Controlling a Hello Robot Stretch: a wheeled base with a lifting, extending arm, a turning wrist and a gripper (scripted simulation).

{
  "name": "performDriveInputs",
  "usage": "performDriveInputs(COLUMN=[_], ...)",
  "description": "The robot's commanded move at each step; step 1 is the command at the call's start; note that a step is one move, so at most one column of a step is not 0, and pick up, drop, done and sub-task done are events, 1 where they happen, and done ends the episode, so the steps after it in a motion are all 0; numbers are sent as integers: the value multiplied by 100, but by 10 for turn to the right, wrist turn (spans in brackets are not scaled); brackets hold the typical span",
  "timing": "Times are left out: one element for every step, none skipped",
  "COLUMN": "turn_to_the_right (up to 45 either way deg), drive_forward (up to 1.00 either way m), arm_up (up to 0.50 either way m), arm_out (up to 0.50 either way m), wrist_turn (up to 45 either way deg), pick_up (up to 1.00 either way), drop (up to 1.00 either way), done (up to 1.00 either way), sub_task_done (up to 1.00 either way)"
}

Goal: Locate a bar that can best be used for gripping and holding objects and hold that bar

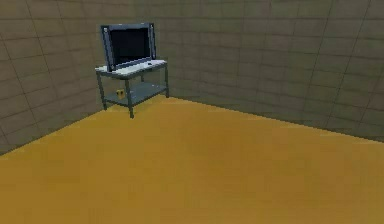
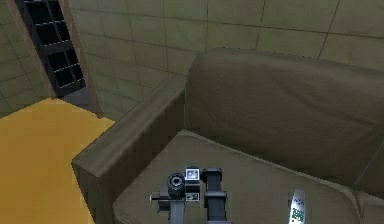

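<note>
In the arm side view my gripper [image 2: 166,198] shows low in the picture, above the seat of a brown sofa [image 2: 270,110]. Its two white marked squares stand just right of its dark body. I cannot tell whether it holds anything. A slim whitish bar-like thing with a green patch [image 2: 296,207] lies on the seat cushion to the gripper's right, close to the bottom edge. Nothing here has a shape that I can name as a gripping bar.
A flat screen [image 1: 130,45] stands on a grey metal stand [image 1: 132,82] in the far corner, with a small yellow thing [image 1: 121,94] on its lower shelf. Open orange floor [image 1: 200,165] lies before it. A dark door with gridded panes is set in the tiled wall left of the sofa arm [image 2: 125,150].
</note>
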Motion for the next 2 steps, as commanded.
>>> performDriveInputs(turn_to_the_right=[0,0], drive_forward=[0,0], arm_up=[0,0], arm_out=[0,0], wrist_turn=[450,450], pick_up=[0,0], drop=[0,0], done=[0,0], sub_task_done=[0,0])
